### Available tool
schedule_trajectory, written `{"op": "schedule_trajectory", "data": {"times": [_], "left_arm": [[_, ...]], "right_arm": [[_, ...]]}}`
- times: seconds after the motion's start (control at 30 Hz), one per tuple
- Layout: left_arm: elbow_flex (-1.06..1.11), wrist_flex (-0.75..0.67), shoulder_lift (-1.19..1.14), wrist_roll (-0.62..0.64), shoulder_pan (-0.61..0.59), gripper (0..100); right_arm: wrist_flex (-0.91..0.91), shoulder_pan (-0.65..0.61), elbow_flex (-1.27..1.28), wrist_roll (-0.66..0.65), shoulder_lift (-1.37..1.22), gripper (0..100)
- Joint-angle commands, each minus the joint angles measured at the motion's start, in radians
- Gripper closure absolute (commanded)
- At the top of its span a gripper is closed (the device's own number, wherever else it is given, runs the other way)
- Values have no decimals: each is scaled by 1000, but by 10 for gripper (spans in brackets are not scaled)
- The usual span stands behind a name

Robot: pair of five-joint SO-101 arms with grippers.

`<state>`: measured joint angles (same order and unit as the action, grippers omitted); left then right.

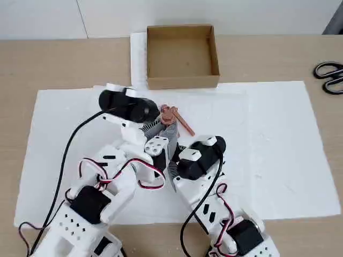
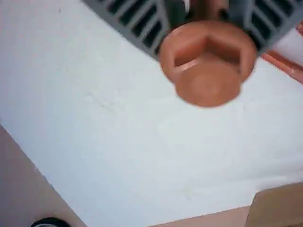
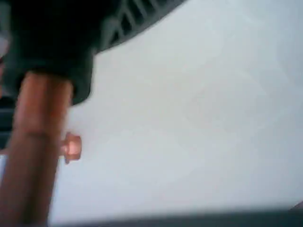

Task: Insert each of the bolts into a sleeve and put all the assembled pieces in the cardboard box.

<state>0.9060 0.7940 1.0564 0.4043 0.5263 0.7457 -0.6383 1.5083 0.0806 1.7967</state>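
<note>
My left gripper [image 1: 161, 124] is shut on a copper-coloured bolt [image 1: 169, 113], just in front of the cardboard box [image 1: 182, 80]. In the left wrist view the bolt's hexagonal head [image 2: 206, 64] sticks out from between the grey fingers [image 2: 137, 21]. My right gripper [image 1: 176, 140] sits close beside it, shut on a copper sleeve [image 1: 185, 126], and a loose bolt slants across the sheet. The sleeve [image 3: 33, 156] runs large through the right wrist view, with a bolt head [image 3: 72, 147] small beyond it. The loose bolt's far end is by the held bolt; whether they touch I cannot tell.
A white sheet [image 1: 268, 150] covers the wooden table under both arms. The open cardboard box looks bare inside, and its corner [image 2: 279, 208] appears in the left wrist view. Black scissors [image 1: 329, 77] lie at the far right edge of the table.
</note>
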Motion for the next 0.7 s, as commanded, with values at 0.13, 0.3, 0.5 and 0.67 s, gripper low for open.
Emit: {"op": "schedule_trajectory", "data": {"times": [0.13,0.3,0.5,0.67], "left_arm": [[-2,66,6,5,2,994],[10,97,5,5,18,994],[68,71,5,5,46,994],[74,72,5,2,48,993]], "right_arm": [[-27,4,-8,12,8,995],[-27,4,-8,12,8,995],[-27,4,-8,11,8,995],[-27,4,-8,11,8,995]]}}
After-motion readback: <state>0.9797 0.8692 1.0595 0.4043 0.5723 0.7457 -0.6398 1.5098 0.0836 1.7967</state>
